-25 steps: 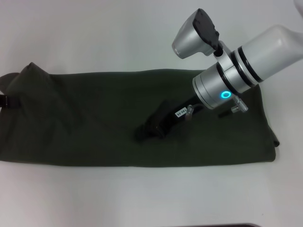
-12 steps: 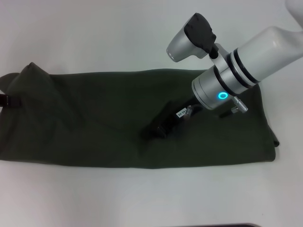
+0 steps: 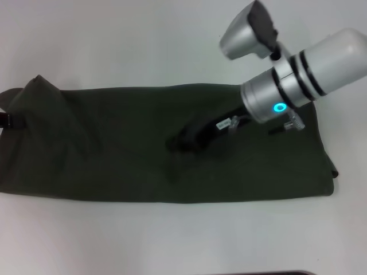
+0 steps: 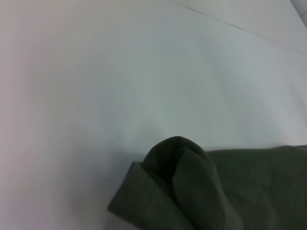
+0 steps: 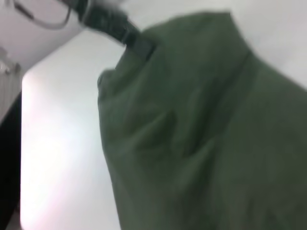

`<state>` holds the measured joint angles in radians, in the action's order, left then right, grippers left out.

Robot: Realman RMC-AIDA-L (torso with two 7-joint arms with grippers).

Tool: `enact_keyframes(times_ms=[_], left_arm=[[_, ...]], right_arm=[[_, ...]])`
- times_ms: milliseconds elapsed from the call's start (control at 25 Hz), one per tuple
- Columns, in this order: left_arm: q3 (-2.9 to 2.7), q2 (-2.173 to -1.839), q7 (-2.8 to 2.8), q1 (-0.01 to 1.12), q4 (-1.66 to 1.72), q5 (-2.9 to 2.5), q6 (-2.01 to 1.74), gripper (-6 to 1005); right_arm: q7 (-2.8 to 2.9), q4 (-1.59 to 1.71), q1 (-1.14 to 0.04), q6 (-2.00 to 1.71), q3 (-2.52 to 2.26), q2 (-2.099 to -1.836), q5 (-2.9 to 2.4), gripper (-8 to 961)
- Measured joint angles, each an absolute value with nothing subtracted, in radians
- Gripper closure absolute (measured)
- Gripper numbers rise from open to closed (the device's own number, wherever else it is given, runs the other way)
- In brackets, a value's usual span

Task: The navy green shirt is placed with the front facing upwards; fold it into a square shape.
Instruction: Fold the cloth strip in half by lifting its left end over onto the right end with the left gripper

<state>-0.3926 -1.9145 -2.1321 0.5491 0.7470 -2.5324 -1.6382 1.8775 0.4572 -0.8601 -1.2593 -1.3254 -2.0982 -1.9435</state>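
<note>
So the navy green shirt (image 3: 143, 143) was lying across the middle of the head view as one long folded band on the white table (image 3: 143, 46), running from the left edge almost to the right edge, plain green side up with no lettering showing. Its left end was bunched into a raised, rumpled peak near the upper left of the cloth, and the left wrist view showed that same lump of fabric (image 4: 182, 191) sitting at the bottom of its frame against bare table. The right gripper (image 3: 182, 142) came in from the upper right of the head view, arm angled down, with its dark tip low on the cloth around the centre of the band. Honestly couldn't tell if its claw was apart or pinched on fabric, black on dark green just blended together. The left gripper (image 3: 7, 120) only peeked in at the far left edge as a dark bit right by the shirt's end, and I couldn't tell its state either.
</note>
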Motion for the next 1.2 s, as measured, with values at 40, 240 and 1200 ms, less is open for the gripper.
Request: enact_keyframes(times_ms=[40,240,1200], left_arm=[[-0.393,-1.915,-2.132,0.549,0.747,-2.532,-1.638,877],[-0.386,-1.920,-2.132,0.549,0.747,-2.531,-1.651,875],[-0.379,-1.939,-2.115,0.511,0.763,-2.231,-1.858,865]], right_arm=[[1.877,0.489,-0.834,-1.261,-1.325,-2.097,-1.930,916],[1.877,0.604,-0.710,-1.267,-1.300,-2.086,-1.866,917],[1.820,0.620,-0.493,-1.441,-0.867,-2.006,-1.867,606]])
